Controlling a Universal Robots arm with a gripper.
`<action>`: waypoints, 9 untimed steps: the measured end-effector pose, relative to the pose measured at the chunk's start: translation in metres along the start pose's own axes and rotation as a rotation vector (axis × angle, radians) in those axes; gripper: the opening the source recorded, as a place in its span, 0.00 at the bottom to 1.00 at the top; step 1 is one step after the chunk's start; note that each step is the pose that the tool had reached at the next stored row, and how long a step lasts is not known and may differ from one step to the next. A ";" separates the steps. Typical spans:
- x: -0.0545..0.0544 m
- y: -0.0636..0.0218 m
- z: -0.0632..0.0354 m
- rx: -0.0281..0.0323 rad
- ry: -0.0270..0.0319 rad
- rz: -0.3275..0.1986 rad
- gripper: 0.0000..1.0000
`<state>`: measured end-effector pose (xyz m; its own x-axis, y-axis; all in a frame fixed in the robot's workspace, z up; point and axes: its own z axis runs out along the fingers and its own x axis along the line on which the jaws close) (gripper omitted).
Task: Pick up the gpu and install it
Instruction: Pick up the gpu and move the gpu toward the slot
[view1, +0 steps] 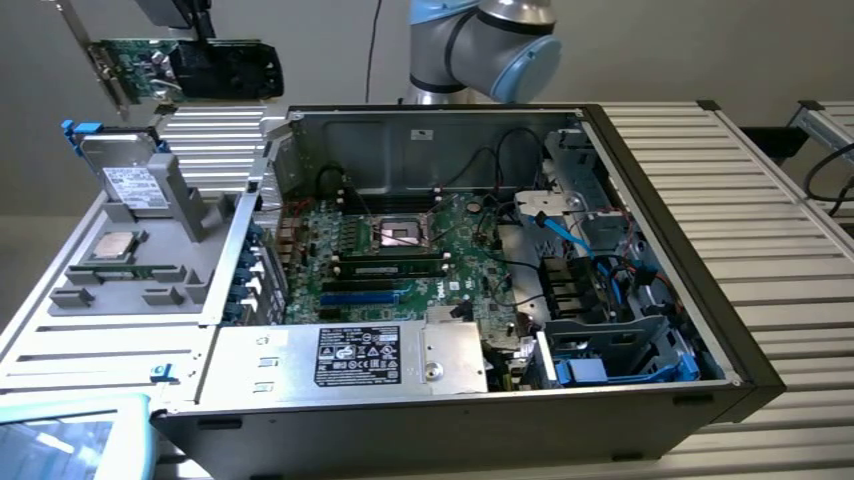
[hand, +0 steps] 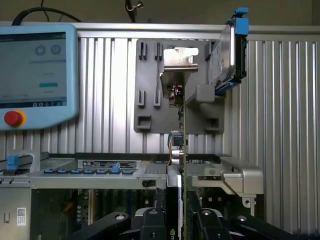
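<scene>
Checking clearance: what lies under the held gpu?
Under the gpu: the grey holder, beside the upright hard drive. The holder's strip directly behind the card's edge is covered.

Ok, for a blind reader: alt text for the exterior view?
The gripper holds the gpu aloft at the exterior view's upper left, above a grey parts tray beside an open computer case, its motherboard exposed.

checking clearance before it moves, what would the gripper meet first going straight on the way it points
Probably the grey parts tray: the gripper, shut on the gpu, points at it, so the card's edge would touch first. Depth is unclear.
</scene>
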<state>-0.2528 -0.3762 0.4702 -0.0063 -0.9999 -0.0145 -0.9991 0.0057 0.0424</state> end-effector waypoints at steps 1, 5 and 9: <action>0.000 -0.0036 0.0001 0.0000 0.0000 0.000 0.28; 0.001 -0.0186 0.0005 0.0000 0.0001 -0.002 0.28; 0.002 -0.0354 0.0010 -0.0001 0.0002 -0.003 0.28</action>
<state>-0.2175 -0.3780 0.4677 -0.0033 -0.9999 -0.0144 -0.9991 0.0027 0.0425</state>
